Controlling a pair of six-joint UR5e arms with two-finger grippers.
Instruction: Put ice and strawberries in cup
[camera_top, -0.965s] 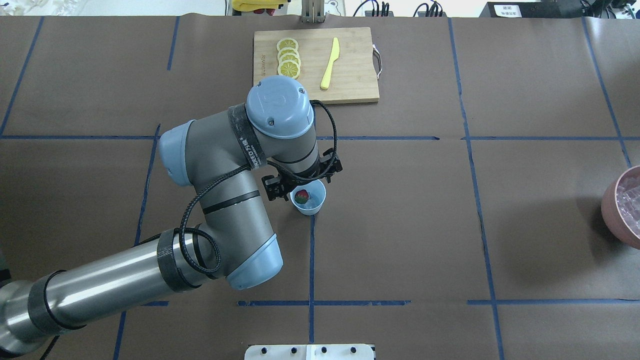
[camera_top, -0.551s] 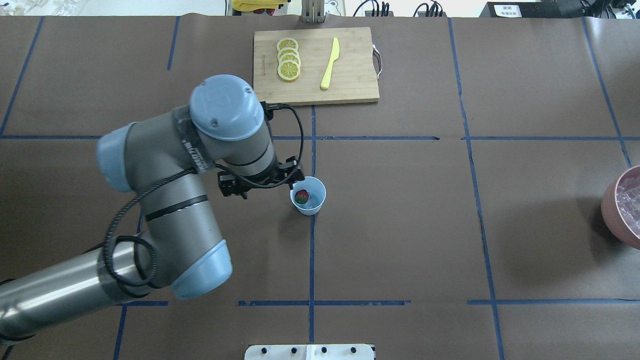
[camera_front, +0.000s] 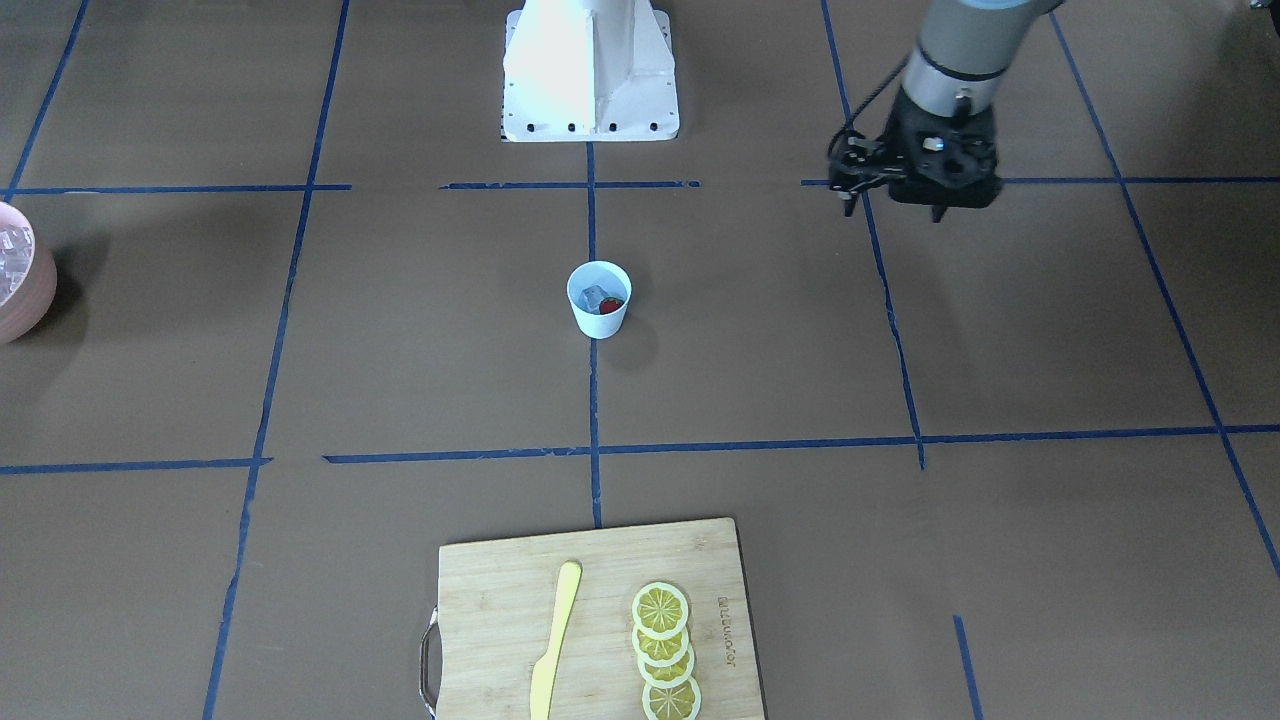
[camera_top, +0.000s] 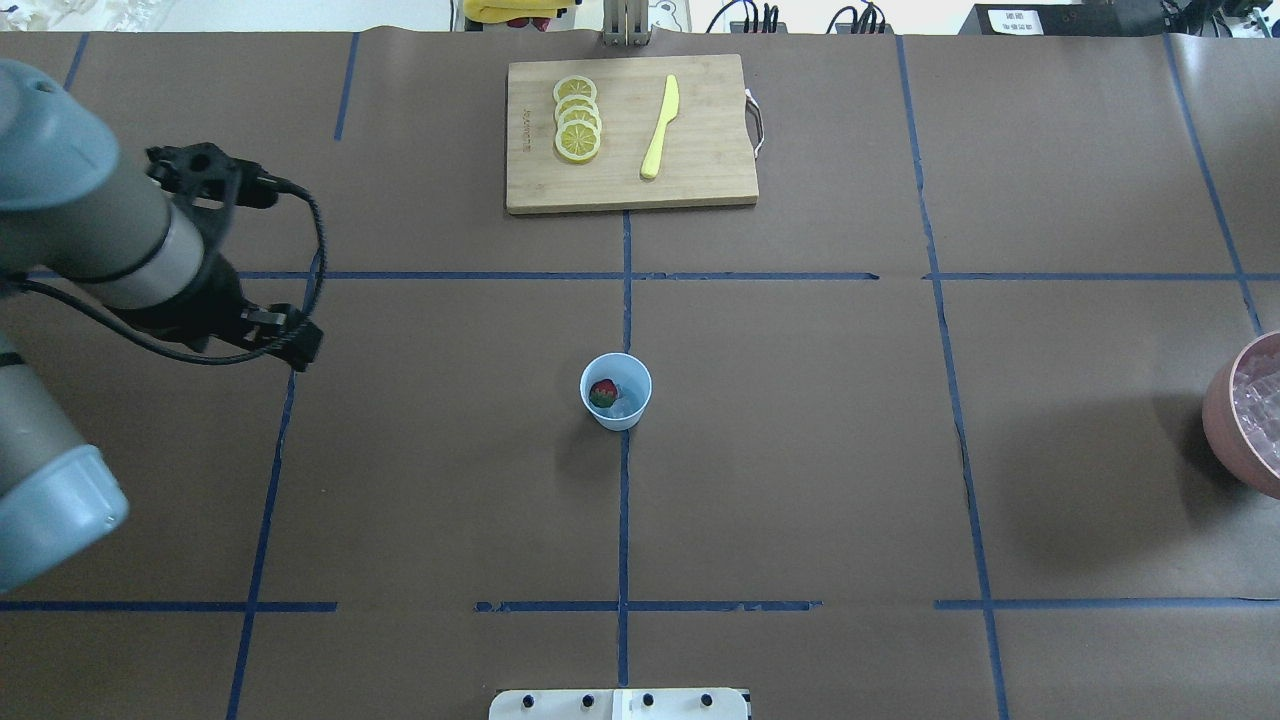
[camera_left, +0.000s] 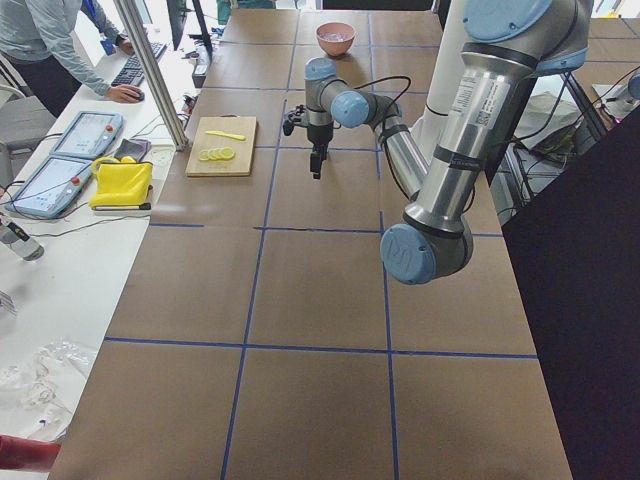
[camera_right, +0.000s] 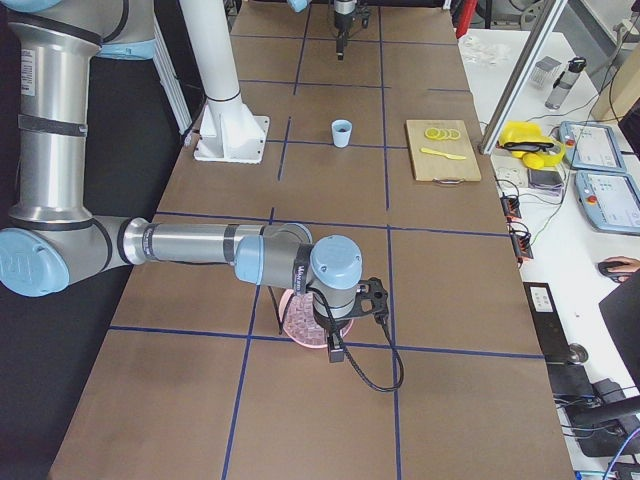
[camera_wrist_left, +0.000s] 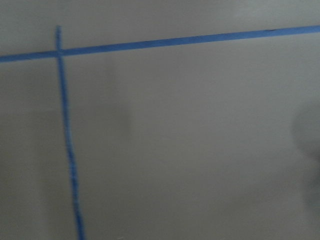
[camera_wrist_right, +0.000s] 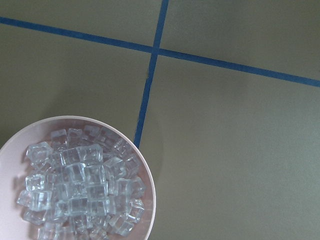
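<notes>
- Brown paper with blue tape lines covers the table. The cup stands upright near its middle on a tape line, with bare paper on every side.
- From overhead, the strawberry lies inside the cup against the wall on the robot's left, with ice just beside it. The front-facing view shows both from the opposite side.
- The left gripper hangs pointing down, well apart from the cup on the robot's left. Its jaws stand wide open and grip nothing. Its wrist camera gives only blurred paper and a tape crossing.
- The right gripper shows only in the right-side view, over the pink bowl at the table's right end, its jaws open, though whether they hold anything cannot be judged. Its wrist camera shows the bowl heaped with ice.
- A cutting board with lemon slices and a yellow knife lies at the far edge, well apart from the cup.
</notes>
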